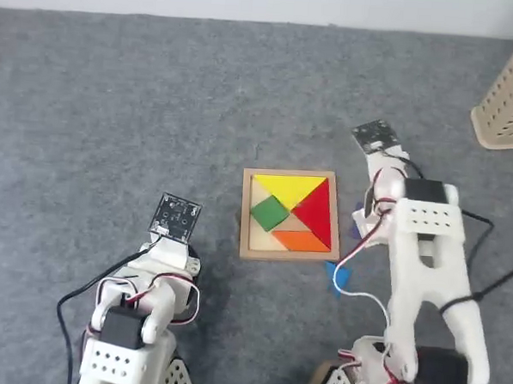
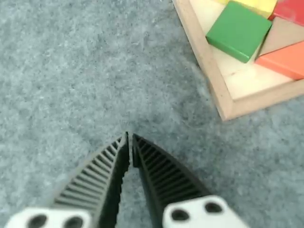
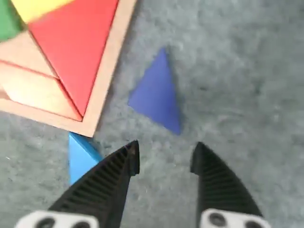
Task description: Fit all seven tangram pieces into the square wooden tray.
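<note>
The square wooden tray point(image 1: 246, 217) lies mid-table and holds a yellow triangle point(image 1: 291, 189), a red triangle point(image 1: 317, 214), a green square point(image 1: 269, 212) and an orange piece point(image 1: 299, 240). A dark blue triangle point(image 3: 156, 95) lies on the carpet just outside the tray's edge point(image 3: 107, 83). A light blue piece point(image 3: 80, 154) sits by the tray's corner. My right gripper point(image 3: 166, 154) hangs open above the carpet, close to the dark blue triangle and holding nothing. My left gripper point(image 2: 130, 140) is shut and empty over the carpet, short of the tray's corner point(image 2: 228, 107).
Grey carpet covers the table. A beige perforated basket point(image 1: 511, 93) stands at the far right. The right arm point(image 1: 421, 244) rises beside the tray's right side; the left arm point(image 1: 162, 264) sits to the tray's lower left. The light blue piece point(image 1: 341, 276) lies between tray and right arm.
</note>
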Tool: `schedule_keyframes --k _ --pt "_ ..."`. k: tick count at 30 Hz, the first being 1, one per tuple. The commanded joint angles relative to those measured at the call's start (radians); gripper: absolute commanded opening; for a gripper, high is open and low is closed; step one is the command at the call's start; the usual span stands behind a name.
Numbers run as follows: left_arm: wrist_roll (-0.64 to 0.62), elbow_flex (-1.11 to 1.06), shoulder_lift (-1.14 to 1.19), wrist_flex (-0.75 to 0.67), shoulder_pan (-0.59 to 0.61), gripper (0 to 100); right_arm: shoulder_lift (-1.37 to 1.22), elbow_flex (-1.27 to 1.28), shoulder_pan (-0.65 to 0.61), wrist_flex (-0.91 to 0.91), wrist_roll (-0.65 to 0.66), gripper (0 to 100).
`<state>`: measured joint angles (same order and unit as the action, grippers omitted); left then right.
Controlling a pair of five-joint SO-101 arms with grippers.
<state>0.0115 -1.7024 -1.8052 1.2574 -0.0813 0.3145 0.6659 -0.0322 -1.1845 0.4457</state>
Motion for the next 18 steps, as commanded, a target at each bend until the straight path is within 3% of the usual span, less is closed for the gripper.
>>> schedule_keyframes --k 1,7,18 --pt "-0.008 0.018 -0.02 0.006 0.003 1 -0.031 -0.009 -0.025 0.048 0.041 21.2" --pt "-0.008 0.018 -0.02 0.006 0.003 1 -0.15 -0.012 -0.087 0.16 0.044 21.3" --pt "-0.008 0.018 -0.02 0.006 0.003 1 -0.329 -0.109 -0.024 0.203 0.028 21.3"
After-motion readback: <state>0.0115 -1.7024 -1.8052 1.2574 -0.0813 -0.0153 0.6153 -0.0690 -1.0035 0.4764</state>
